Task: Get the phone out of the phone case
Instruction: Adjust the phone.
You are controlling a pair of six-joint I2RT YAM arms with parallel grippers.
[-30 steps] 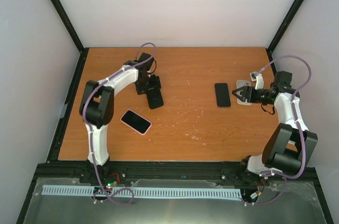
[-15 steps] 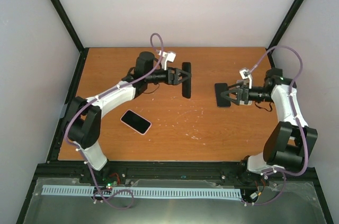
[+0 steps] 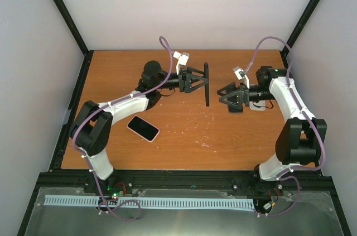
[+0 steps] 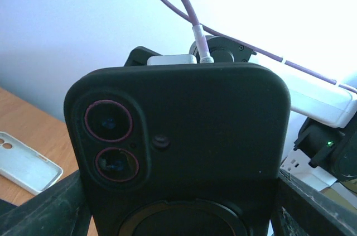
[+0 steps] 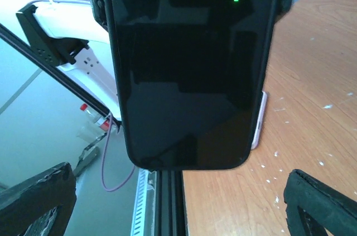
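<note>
My left gripper (image 3: 202, 82) is shut on a black phone in a black case (image 3: 207, 84) and holds it upright above the middle of the table, edge-on in the top view. In the left wrist view the case back (image 4: 184, 130) with two camera lenses fills the frame between my fingers (image 4: 50, 208). My right gripper (image 3: 222, 95) is wide open, just right of the phone and facing its dark screen (image 5: 189, 63). Its fingertips (image 5: 323, 202) stand apart from the phone.
A second black phone (image 3: 236, 107) lies on the table under the right gripper. An empty white case (image 3: 256, 106) lies right of it and also shows in the left wrist view (image 4: 28, 162). A pink-edged phone (image 3: 143, 128) lies near the left front.
My left arm has carried the cased phone to the right and turned it edge-on. My right gripper has moved left, up to the phone's screen side.
</note>
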